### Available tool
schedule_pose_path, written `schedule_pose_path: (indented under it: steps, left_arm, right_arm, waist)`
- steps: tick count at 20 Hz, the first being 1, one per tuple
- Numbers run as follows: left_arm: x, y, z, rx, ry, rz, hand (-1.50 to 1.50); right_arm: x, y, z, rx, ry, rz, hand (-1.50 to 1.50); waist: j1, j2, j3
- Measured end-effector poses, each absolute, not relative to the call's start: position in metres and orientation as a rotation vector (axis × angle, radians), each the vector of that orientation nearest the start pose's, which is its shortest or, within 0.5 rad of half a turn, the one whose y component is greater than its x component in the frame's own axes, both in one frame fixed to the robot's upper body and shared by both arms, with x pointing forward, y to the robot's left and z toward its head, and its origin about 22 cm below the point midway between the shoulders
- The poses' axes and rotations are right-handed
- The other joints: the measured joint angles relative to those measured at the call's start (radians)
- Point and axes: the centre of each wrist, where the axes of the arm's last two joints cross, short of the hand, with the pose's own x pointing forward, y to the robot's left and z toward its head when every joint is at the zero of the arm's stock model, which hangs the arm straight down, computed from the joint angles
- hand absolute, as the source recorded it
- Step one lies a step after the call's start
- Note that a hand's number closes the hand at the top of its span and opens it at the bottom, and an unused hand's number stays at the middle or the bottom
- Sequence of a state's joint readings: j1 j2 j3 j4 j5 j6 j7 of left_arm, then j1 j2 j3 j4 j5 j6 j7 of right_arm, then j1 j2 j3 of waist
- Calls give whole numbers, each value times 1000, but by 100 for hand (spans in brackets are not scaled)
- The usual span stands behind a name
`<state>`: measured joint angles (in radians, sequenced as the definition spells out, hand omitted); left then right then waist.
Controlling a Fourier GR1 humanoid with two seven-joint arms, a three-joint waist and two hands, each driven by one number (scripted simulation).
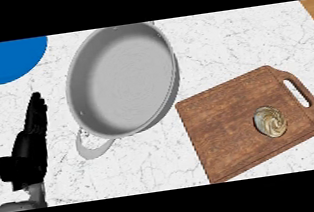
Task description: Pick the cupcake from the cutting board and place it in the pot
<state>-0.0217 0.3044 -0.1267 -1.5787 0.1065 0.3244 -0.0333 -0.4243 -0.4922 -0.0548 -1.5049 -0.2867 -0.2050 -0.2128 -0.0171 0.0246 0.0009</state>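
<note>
We saw a white marbled tabletop [269, 36] filling nearly the whole frame, with strips of wood showing at its upper left and upper right corners. The pot [123, 80], a wide, shallow grey vessel, lay in the upper middle of the frame, tilted a little to the right, with a loop handle at its lower left end. Nothing lay inside it. Just right of and below the pot sat the brown wooden board [227, 128], turned at an angle, its slotted handle pointing to the right edge of the frame. The pot's lower right rim came close to the board's upper left corner; we could not tell whether they touched. A blue plate [8, 59] sat in the upper left corner, partly cut by the frame. Our left hand [26, 149] stood at the lower left, its fingers [35, 112] straight and together, pointing up, holding nothing. The cupcake [270, 121] rested on the right part of the board, near the handle, well apart from the hand. A dark shape at the right edge was too little to identify.
</note>
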Motion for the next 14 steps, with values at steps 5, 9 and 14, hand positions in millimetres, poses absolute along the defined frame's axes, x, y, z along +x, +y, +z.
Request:
schedule_pose_path:
  steps: [5, 9, 14]
  left_arm:
    - [245, 244, 19, 98, -1533, -69, 0]
    - [241, 226, 15, -60, -1464, -100, 0]
    - [246, 215, 20, -191, -1388, -131, 0]
  right_arm:
    - [317, -338, 107, -320, -1984, 144, -150]
    - [291, -390, 63, -620, -1624, 302, -150]
    - [275, -388, 19, -807, -1330, 456, -150]
  waist:
    - [6, -14, 0]
    - [-2, 6, -7]
    - [18, -10, -3]
